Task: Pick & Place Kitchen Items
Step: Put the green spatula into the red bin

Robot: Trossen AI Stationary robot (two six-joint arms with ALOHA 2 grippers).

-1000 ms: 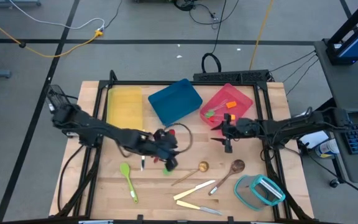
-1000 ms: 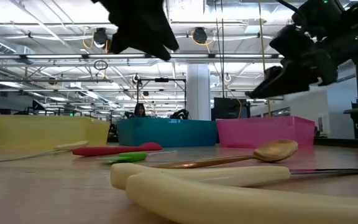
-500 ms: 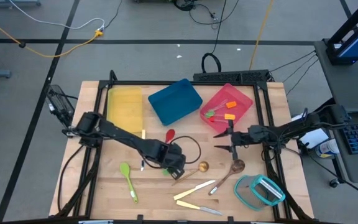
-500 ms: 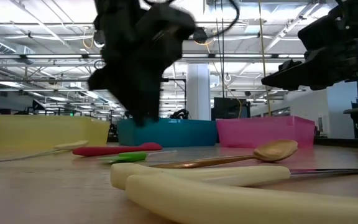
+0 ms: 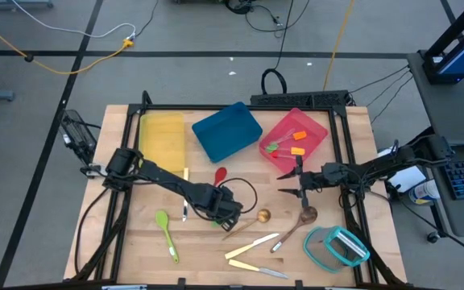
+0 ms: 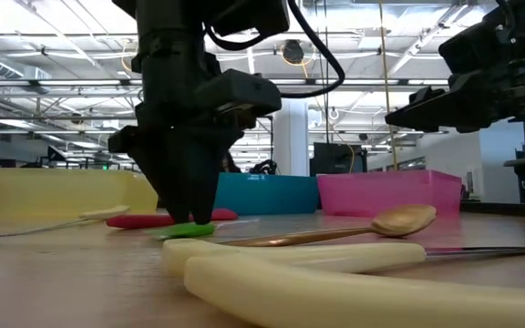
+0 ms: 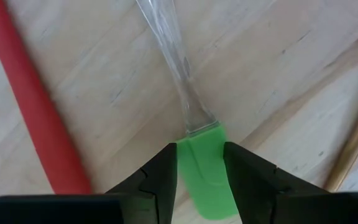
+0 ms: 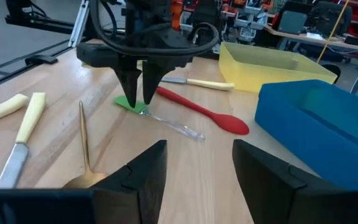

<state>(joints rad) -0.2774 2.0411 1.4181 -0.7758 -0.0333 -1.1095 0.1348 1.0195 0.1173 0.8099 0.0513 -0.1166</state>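
A small spatula with a green head [image 7: 204, 174] and a clear handle [image 7: 173, 62] lies flat on the table beside a red spoon [image 5: 219, 174]. My left gripper [image 5: 225, 211] stands over it with its fingers pointing down, part open around the green head, as the right wrist view [image 8: 138, 93] also shows. My right gripper [image 5: 284, 183] is open and empty. It hovers level above the table, in front of the pink tray [image 5: 294, 137] and just beyond the wooden spoon [image 5: 296, 225]. My left gripper straddles the spatula's green head [image 7: 194, 155] at its two side edges, close to where the clear handle joins. The fingers [image 6: 188, 205] come from above, pointing down, and lie across the spatula. The spatula lies flat on the table.
A green spoon [image 5: 166, 234], a brass spoon [image 5: 248, 224] and cream knives [image 5: 252, 246] lie near the front edge. A teal-rimmed clear container [image 5: 335, 246] is at the front right. Yellow [image 5: 161, 135] and blue [image 5: 226, 131] trays stand at the back; the pink tray holds small pieces.
My left gripper has gone a little toward the table's near left and come down from well above the table until its fingers reach the green spatula head. My right gripper has shifted slightly toward the near edge and since kept still.
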